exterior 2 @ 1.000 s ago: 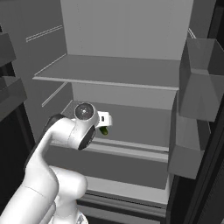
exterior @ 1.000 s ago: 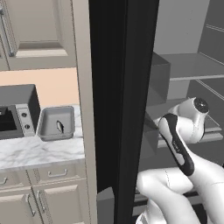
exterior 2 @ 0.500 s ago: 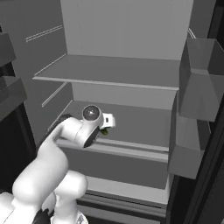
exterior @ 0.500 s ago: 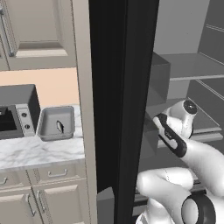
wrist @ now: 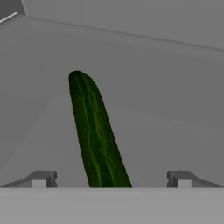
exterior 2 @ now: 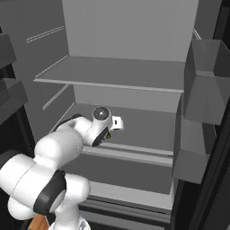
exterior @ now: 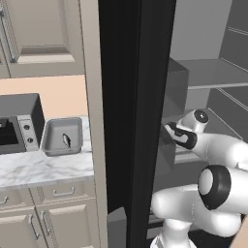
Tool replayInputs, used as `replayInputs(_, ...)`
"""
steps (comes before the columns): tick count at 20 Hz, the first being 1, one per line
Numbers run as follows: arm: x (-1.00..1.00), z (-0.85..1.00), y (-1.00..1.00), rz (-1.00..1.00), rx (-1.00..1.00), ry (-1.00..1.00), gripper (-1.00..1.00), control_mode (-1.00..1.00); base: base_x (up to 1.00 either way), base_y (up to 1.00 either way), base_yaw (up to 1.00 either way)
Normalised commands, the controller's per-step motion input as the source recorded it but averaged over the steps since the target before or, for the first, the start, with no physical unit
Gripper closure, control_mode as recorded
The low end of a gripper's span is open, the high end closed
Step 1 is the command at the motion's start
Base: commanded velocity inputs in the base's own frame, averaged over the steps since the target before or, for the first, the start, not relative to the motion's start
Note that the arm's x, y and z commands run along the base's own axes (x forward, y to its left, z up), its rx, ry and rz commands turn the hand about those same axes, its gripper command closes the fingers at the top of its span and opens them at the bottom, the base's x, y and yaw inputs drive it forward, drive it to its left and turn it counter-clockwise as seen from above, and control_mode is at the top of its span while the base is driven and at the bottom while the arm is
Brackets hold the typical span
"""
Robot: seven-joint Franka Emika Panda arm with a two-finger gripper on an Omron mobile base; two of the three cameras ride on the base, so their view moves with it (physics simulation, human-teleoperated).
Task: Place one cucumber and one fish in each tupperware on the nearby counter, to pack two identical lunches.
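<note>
The jaws stand wide open, holding nothing. The cucumber (wrist: 98,135) lies on the fridge shelf (wrist: 166,96) between them, running away from the hand and left of centre. Closing off-centre could likely roll it aside.

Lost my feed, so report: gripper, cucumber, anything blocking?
Gripper open, inside the fridge above the shelf. Cucumber lying between the fingertips, not yet gripped. Nothing in the way. Grey tupperware on the counter already holds one fish.

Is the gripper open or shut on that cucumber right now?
Open: the fingertips stand wide apart either side of the cucumber, not touching it.
</note>
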Motion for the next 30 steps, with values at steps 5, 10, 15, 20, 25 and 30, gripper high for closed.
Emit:
replayInputs(5,0.42,-0.34,0.0,0.05,0.0,0.0,-1.0,-1.0,0.0,0.0,0.0)
replayInputs(10,0.49,-0.39,0.01,0.05,0.0,0.0,-1.0,-1.0,0.0,0.0,0.0)
replayInputs(15,0.4,-0.48,0.04,0.04,0.0,0.0,-1.0,-1.0,0.0,0.0,0.0)
replayInputs(20,-0.17,-0.98,0.4,0.0,-0.09,0.0,1.0,-1.0,0.0,0.0,0.0)
replayInputs(25,-0.29,-0.4,0.09,-0.04,-0.15,0.04,1.0,-1.0,0.0,0.0,0.0)
replayInputs(30,-0.55,0.2,-0.61,-0.07,-0.08,0.21,1.0,-1.0,0.0,0.0,0.0)
